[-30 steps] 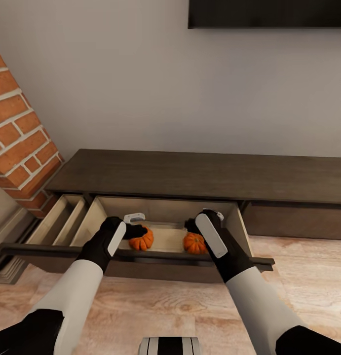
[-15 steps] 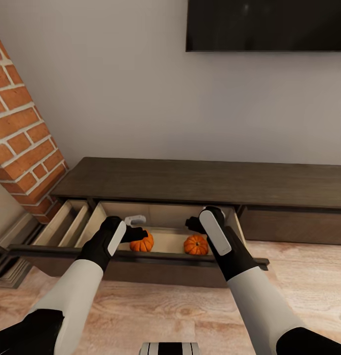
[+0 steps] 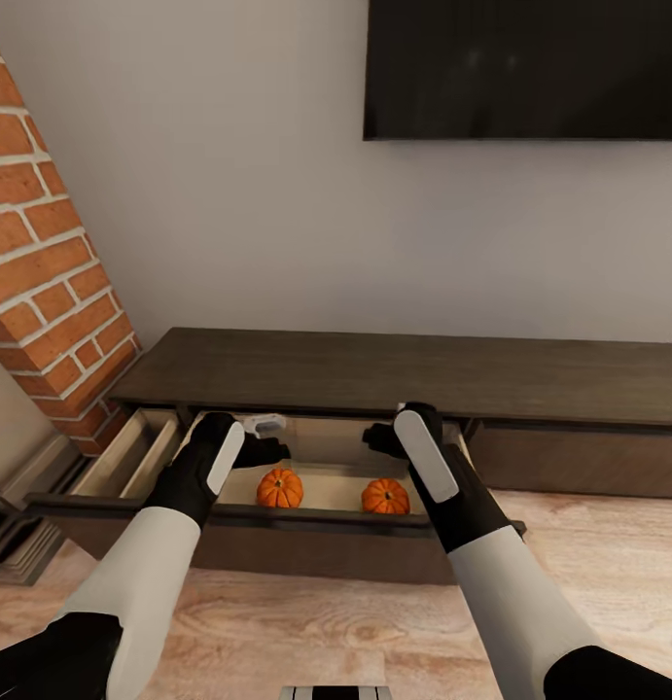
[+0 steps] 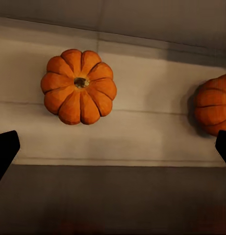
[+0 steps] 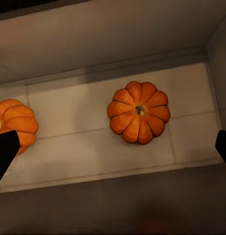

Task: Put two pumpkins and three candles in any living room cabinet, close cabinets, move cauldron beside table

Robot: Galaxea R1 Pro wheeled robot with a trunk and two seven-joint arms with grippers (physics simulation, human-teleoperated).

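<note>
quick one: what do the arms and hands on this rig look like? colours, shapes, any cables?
Both arms match: smooth white tubular forearms, black at the elbow end, tapering into black wrist housings. Each wrist carries a long white rounded panel on top. The left hand is black with black fingers; the right hand looks black. No cables or markings are visible.

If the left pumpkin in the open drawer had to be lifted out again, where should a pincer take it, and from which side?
From straight above, closing across the belly of the left pumpkin. It sits upright on the drawer floor, stem up, apart from the other pumpkin, and the drawer walls likely block a side approach. The stem looks too short to grip; opposite ribs should give the fingers better seats.
</note>
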